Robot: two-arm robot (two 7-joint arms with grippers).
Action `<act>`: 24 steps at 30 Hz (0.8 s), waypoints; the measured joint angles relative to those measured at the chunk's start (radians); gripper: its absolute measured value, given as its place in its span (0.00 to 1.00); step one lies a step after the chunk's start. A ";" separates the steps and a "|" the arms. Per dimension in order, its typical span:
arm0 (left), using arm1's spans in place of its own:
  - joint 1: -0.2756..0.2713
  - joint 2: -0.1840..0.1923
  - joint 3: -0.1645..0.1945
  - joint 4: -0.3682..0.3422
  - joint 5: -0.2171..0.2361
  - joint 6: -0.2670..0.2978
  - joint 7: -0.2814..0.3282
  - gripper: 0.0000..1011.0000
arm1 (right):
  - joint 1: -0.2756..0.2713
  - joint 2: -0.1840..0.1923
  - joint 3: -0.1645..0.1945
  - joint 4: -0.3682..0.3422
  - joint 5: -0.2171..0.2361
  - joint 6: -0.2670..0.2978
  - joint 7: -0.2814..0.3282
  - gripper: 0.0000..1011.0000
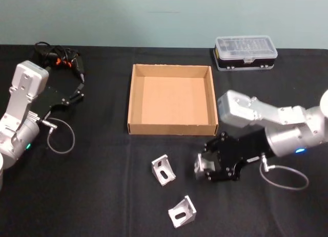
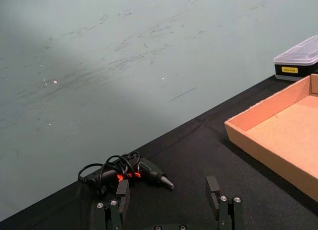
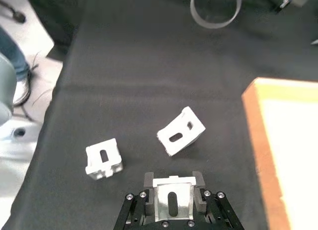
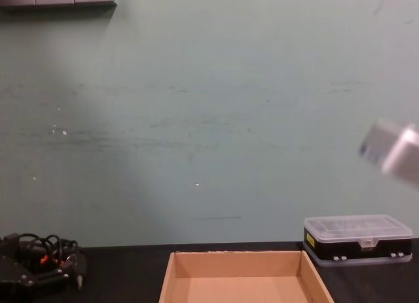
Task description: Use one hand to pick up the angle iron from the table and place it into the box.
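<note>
Right wrist view: 1 angle iron (image 3: 173, 202) is pinched between the fingers (image 3: 148, 180) of the right gripper (image 3: 173, 180), which are closed against its sides. 2 loose brackets, a nearer bracket (image 3: 181, 130) and a farther bracket (image 3: 103, 159), lie on the table (image 3: 124, 66) just beyond the fingertips. The box (image 1: 171, 128) sits to one side, untouched. The left gripper (image 2: 167, 186) is held wide open and empty near a corded tool (image 2: 144, 169).

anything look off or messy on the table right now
Nothing spilled or damaged. Two angle irons lie loose and skewed on the table before the empty box; a third angle iron sits in the right gripper. The left gripper is parked open by a tangled corded tool.
</note>
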 joint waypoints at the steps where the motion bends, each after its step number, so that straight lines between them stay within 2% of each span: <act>1: 0.000 0.000 0.000 0.000 0.000 0.000 0.000 0.99 | -0.001 0.004 0.006 -0.007 0.008 0.001 -0.003 0.45; 8: 0.000 0.000 0.000 0.000 0.000 0.000 0.000 0.99 | -0.007 0.033 0.089 -0.066 0.073 0.020 -0.072 0.45; 10: 0.000 0.000 0.000 0.000 0.000 0.000 0.000 0.99 | -0.007 0.032 0.116 -0.072 0.081 0.031 -0.113 0.45; 13: 0.000 0.000 0.000 0.000 0.000 0.000 0.000 0.99 | -0.006 0.022 0.138 -0.071 0.081 0.043 -0.159 0.45; 14: 0.000 0.000 0.000 0.000 0.000 0.000 0.000 0.99 | -0.004 0.009 0.153 -0.064 0.079 0.049 -0.191 0.45; 16: 0.000 0.000 0.000 0.000 0.000 0.000 0.000 0.99 | -0.001 -0.004 0.163 -0.054 0.074 0.056 -0.218 0.45; 19: 0.000 0.000 0.000 0.000 0.000 0.000 0.000 0.99 | 0.012 -0.060 0.185 -0.010 0.056 0.076 -0.287 0.45; 24: 0.000 0.000 0.000 0.000 0.000 0.000 0.000 0.99 | 0.038 -0.136 0.191 0.068 0.028 0.090 -0.341 0.45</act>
